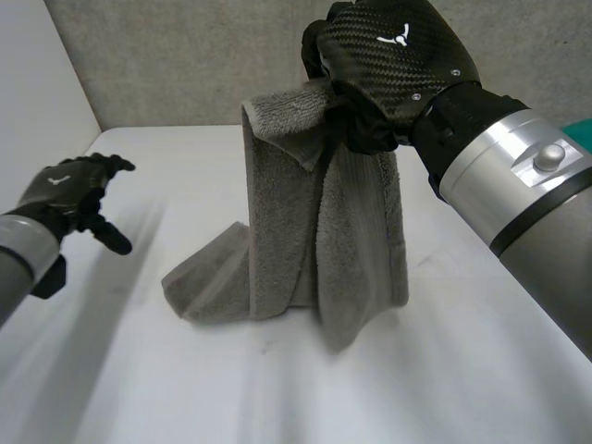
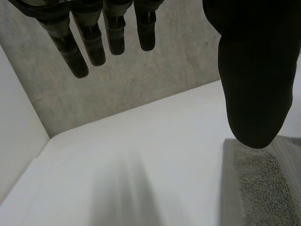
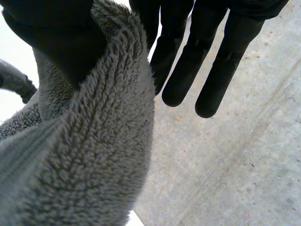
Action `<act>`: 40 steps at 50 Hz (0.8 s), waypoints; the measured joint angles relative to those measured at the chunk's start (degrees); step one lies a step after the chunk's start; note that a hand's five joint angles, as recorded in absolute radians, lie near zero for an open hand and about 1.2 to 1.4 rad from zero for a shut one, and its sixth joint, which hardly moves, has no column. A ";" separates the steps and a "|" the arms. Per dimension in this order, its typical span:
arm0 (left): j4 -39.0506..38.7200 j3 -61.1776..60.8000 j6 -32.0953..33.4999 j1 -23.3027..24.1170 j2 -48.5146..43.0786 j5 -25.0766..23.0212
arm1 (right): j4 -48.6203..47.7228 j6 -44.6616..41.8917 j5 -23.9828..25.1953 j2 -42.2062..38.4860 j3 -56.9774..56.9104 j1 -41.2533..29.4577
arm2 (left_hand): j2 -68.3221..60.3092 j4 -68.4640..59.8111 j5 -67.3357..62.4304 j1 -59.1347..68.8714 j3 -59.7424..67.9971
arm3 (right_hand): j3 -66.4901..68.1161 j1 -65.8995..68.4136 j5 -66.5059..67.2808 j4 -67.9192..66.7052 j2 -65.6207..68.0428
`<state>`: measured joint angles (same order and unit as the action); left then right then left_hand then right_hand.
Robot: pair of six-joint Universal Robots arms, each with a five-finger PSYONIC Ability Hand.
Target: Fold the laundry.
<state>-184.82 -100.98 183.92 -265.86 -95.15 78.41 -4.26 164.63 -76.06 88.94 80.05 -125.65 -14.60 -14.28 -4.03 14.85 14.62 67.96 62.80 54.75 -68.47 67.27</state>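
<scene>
A grey terry towel [image 1: 314, 231] hangs from its top edge, with its lower end bunched on the white table [image 1: 277, 388]. My right hand [image 1: 398, 55] is high over the table's back, shut on that top edge. In the right wrist view the thumb [image 3: 56, 33] presses the towel [image 3: 94, 155] against the palm, and the fingers [image 3: 216, 56] reach past it. My left hand [image 1: 65, 190] hovers at the table's left side, open and well apart from the towel. Its straight fingers [image 2: 89, 42] and thumb [image 2: 254, 70] hold nothing, and a strip of towel [image 2: 263, 188] lies beyond the thumb.
A grey concrete wall [image 1: 185, 65] closes the back of the table and a white panel [image 1: 37, 83] closes its left side. A teal object [image 1: 578, 129] shows at the right behind my right arm. Bare table lies in front of the towel.
</scene>
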 measured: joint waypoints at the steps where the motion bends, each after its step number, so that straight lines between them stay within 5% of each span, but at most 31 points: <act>1: 0.44 -0.74 0.08 -0.71 0.82 -1.26 | -0.01 -0.09 0.03 0.35 0.19 -0.11 | 0.00 0.00 -0.02 0.00 0.00 | 0.00 0.00 0.00 0.00 0.00; 9: 5.17 -7.54 0.39 -0.10 0.85 -12.09 | -0.11 1.29 0.40 3.99 1.00 -1.22 | 0.00 0.00 -0.02 0.00 0.00 | 0.00 0.00 0.00 -0.16 0.00; 17: 1.13 -5.50 -0.24 8.63 -8.75 -5.92 | -0.04 3.49 0.38 6.40 1.05 -1.75 | -0.36 -0.42 -0.61 0.43 0.36 | 0.00 0.00 0.00 -0.16 0.00; 18: 0.28 -4.17 -0.43 10.18 -10.62 -3.77 | 0.07 3.98 0.31 6.78 1.06 -1.62 | -11.30 -11.68 -12.02 13.07 11.27 | 0.00 0.00 0.00 -0.16 0.00; 22: -0.97 -0.51 -0.96 12.98 -14.08 0.82 | 0.63 5.21 0.24 7.50 1.20 -0.68 | -23.85 -24.25 -24.35 26.64 23.75 | 0.00 0.00 0.00 -0.16 0.00; 24: -0.79 1.13 -1.37 13.72 -14.70 2.22 | 1.14 5.82 0.32 7.85 1.37 0.36 | -48.25 -48.13 -47.91 50.42 47.28 | 0.00 0.00 0.00 -0.16 0.00; 25: -0.44 1.88 -1.64 13.94 -14.45 2.65 | 1.51 6.13 0.41 8.03 1.51 1.27 | -51.95 -52.48 -51.35 51.00 51.49 | 0.00 0.00 0.00 -0.16 0.00; 33: 5.01 3.31 -3.33 10.77 -0.60 -0.20 | 6.14 6.03 4.32 8.25 2.34 12.70 | -53.75 -54.29 -51.70 51.00 53.34 | 0.00 0.00 0.00 -0.16 0.00; 40: 12.32 5.41 -3.76 2.80 14.67 -9.55 | 13.86 0.03 12.82 0.70 1.59 25.78 | -53.89 -54.32 -51.69 51.00 53.51 | 0.00 0.00 0.00 -0.16 0.00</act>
<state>-172.50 -95.57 180.16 -263.06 -80.48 68.87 9.60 164.66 -63.24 89.64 81.64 -99.87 -68.50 -68.61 -55.73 65.85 68.12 67.96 62.80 54.75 -68.63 67.27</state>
